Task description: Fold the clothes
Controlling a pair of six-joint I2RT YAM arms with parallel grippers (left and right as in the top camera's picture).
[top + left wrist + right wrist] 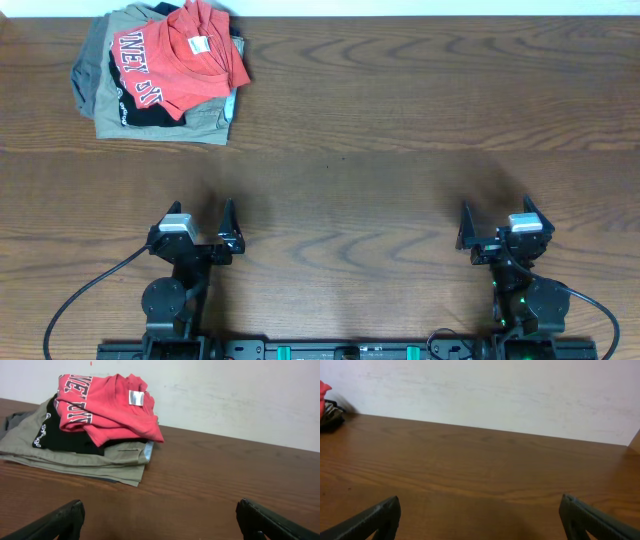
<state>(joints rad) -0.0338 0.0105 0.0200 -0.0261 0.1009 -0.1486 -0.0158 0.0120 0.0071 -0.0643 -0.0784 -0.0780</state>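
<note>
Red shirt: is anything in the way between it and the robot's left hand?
No, nothing visible is. Only bare table lies between the open left gripper and the red shirt. The shirt sits on top of a black garment and khaki clothes at the far left of the table.

light: even, soft | shadows: faint | glare: slight on wood | focus: sharp
</note>
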